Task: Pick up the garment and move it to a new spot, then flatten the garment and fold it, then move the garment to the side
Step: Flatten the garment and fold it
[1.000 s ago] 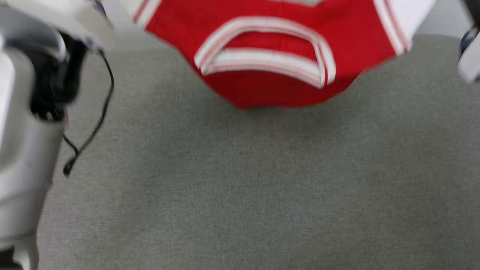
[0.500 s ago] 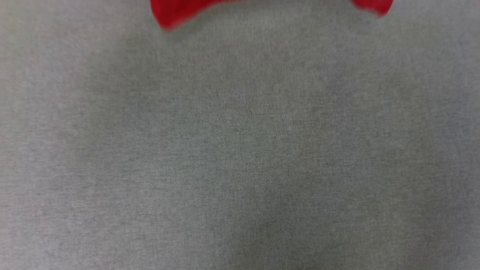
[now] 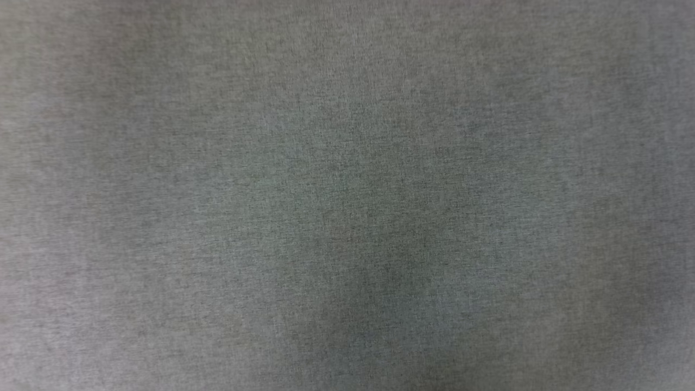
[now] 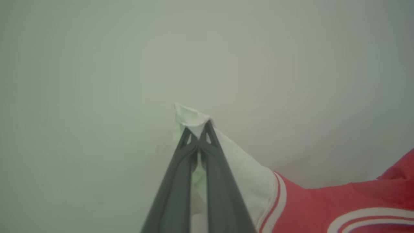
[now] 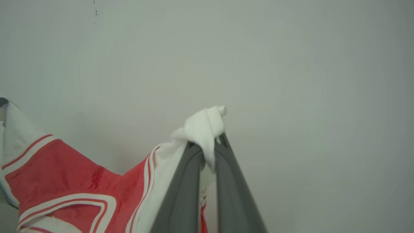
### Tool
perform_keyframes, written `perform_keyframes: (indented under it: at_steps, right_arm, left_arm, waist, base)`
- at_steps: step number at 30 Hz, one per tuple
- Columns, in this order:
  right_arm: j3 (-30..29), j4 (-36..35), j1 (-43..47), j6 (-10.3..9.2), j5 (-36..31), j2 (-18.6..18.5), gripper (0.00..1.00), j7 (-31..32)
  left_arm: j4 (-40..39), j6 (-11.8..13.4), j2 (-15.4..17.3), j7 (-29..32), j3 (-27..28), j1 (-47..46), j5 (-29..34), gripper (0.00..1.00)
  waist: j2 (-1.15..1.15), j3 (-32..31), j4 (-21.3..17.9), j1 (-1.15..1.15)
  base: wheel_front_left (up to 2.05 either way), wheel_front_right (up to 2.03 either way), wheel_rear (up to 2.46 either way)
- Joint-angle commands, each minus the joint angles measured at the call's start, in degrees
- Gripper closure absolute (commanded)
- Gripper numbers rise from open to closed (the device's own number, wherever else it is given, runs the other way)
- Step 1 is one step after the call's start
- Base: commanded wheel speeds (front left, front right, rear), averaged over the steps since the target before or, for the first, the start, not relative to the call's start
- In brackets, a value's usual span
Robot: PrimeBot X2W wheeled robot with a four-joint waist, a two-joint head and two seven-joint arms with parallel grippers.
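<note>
Head view: a grey woven surface (image 3: 163, 108), kinda blurry, with a soft darker patch low in the middle.

Left wrist view: the left gripper (image 4: 198, 127) is pinched right down on a crumpled corner of white sleeve (image 4: 249, 168), and a little tuft of cloth pokes out past the tips. The garment (image 4: 326, 207) trails off to the lower right, with red body and red-and-white striped trim, in front of a plain pale background.

Right wrist view: same deal. The right gripper (image 5: 208, 142) is clamped tight on a bunched wad of white fabric (image 5: 203, 126). The red part of the garment, with its curved striped trim (image 5: 64, 200), sags away to the lower left, so the garment hangs between the two grippers.
</note>
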Motion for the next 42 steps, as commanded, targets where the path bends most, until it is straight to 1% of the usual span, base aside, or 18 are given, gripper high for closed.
perform_keyframes:
  at_steps: [1, 7, 12, 16, 19, 20, 26, 30, 33, 36, 42]
  right_arm:
    - [0.64, 1.26, -0.78, -0.04, 0.53, 0.22, 1.00, -0.98]
    - [3.93, 7.68, 2.59, -0.04, 2.42, 1.21, 1.00, -4.01]
    - [5.91, 12.64, 8.04, -0.04, 4.48, 1.60, 1.00, -5.56]
    - [7.70, 15.97, 14.71, -0.04, 6.58, 1.41, 1.00, -5.83]
    - [9.40, 16.89, 19.88, -0.04, 8.08, 1.17, 1.00, -5.97]
    - [9.40, 16.89, 19.88, -0.04, 8.08, 1.17, 1.00, -5.97]
    - [12.17, 16.38, 33.20, -0.04, 12.16, -0.39, 1.00, -7.96]
    - [14.22, 14.18, 42.31, -0.04, 14.28, -1.04, 1.00, -9.48]
    - [15.28, 12.08, 49.13, -0.04, 15.27, -2.01, 1.00, -10.29]
    - [15.86, 9.18, 55.51, -0.04, 15.82, -2.71, 1.00, -11.01]
    - [14.42, 2.13, 67.99, -0.04, 15.40, -5.26, 1.00, -11.07]
  left_arm:
    - [1.08, -0.32, -0.21, -0.88, 0.26, 0.03, -0.47, 1.00]
    - [7.16, -1.61, -1.86, -5.05, 1.20, 3.89, -2.53, 1.00]
    - [12.15, -3.52, -3.55, -9.50, 2.13, 9.85, -4.78, 1.00]
    - [15.88, -4.94, -5.36, -12.29, 2.18, 16.71, -6.25, 1.00]
    - [17.66, -5.63, -6.22, -14.08, 2.48, 21.64, -7.40, 1.00]
    - [17.66, -5.63, -6.22, -14.08, 2.48, 21.64, -7.40, 1.00]
    - [18.62, -7.03, -6.90, -17.02, 2.06, 34.26, -7.68, 1.00]
    - [16.89, -7.45, -6.31, -17.71, 2.82, 43.37, -8.30, 1.00]
    - [13.47, -7.11, -6.38, -17.91, 3.65, 50.31, -8.22, 1.00]
    - [7.85, -5.62, -5.29, -17.95, 5.30, 58.75, -7.64, 1.00]
    - [-5.31, -1.42, -3.63, -17.86, 7.88, 76.84, -8.02, 1.00]
  waist:
    - [0.00, 1.33, -0.22, -0.01]
    - [0.00, 0.98, 0.36, -0.01]
    - [0.00, -2.42, 1.22, -0.01]
    - [0.00, -6.21, 1.93, -0.01]
    - [0.00, -8.89, 2.21, -0.01]
    - [0.00, -8.89, 2.21, -0.01]
    - [0.00, -16.46, 3.22, -0.01]
    - [0.00, -21.38, 3.06, -0.01]
    - [0.00, -24.56, 3.01, -0.01]
    - [0.00, -27.17, 2.42, -0.01]
    - [0.00, -31.91, 1.52, -0.01]
  base:
    - [0.00, 0.00, 0.00]
    - [0.00, 0.00, 0.00]
    - [0.00, 0.00, 0.00]
    - [0.00, 0.00, 0.00]
    - [0.00, 0.00, 0.00]
    - [0.00, 0.00, 0.00]
    - [0.00, 0.00, 0.00]
    - [0.00, 0.00, 0.00]
    - [0.00, 0.00, 0.00]
    - [0.00, 0.00, 0.00]
    - [0.00, 0.00, 0.00]
